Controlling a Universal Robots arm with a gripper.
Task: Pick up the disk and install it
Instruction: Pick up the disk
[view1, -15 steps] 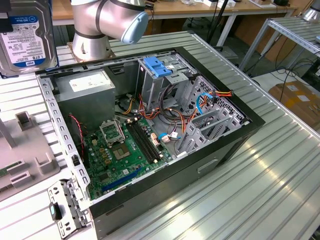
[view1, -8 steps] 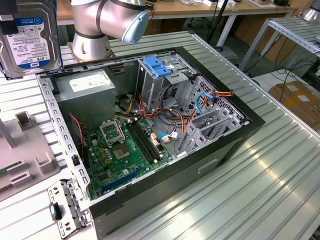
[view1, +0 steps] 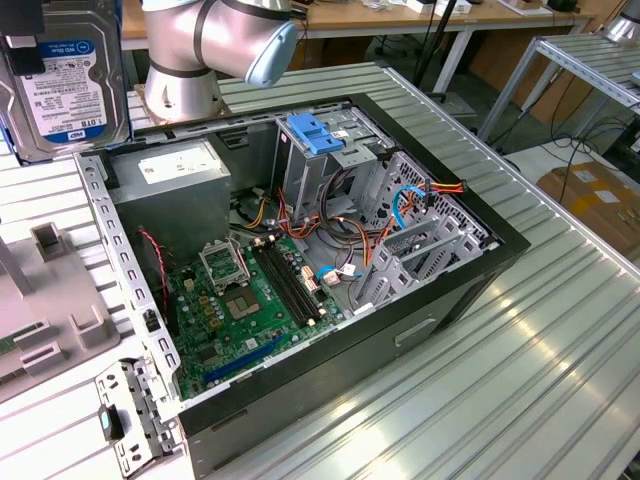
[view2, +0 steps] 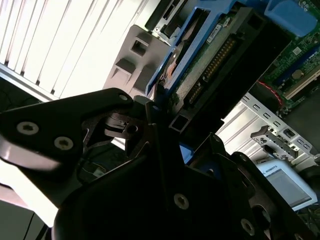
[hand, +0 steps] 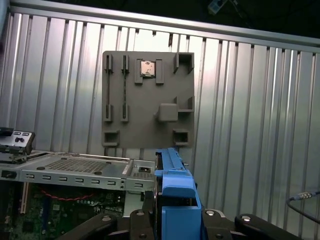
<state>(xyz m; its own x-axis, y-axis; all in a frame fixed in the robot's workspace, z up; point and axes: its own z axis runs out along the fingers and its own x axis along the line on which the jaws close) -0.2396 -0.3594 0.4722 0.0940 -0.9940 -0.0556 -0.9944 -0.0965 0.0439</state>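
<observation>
**One disk clamped in the jaws, outside the open case**

Grip: the gripper (hand: 175, 216) has its jaws drawn in narrow on the disk (hand: 174, 187). In the first wrist view one black finger (hand: 151, 220) sits tight on each side of the blue side rail. The disk stands on edge between the jaws, rail towards the camera.

Second wrist view: the disk (view2: 212, 57) runs out beyond the jaws. Its underside shows a green circuit board and a row of connector pins, with a blue rail along one long edge. The black gripper linkage lies in front of it.

Exterior view: the disk (view1: 65, 85) is held upright, with the white label and its blue band facing the camera. The arm (view1: 215, 35) is just beside it.

Relative to the jaws:
- Straight beyond them, apart from the disk, a grey fixture plate (hand: 147, 100) lies flat on the ribbed metal table (hand: 260, 125).
- Off to one side of them are the perforated metal rim (hand: 75, 167) of the case (view1: 330, 340) and, past it, the motherboard (hand: 50, 212).
- Well apart from them, inside the case, are the light-blue latch bracket (view1: 315, 130) on top of the drive cage and the grey power-supply box (view1: 170, 175)
</observation>
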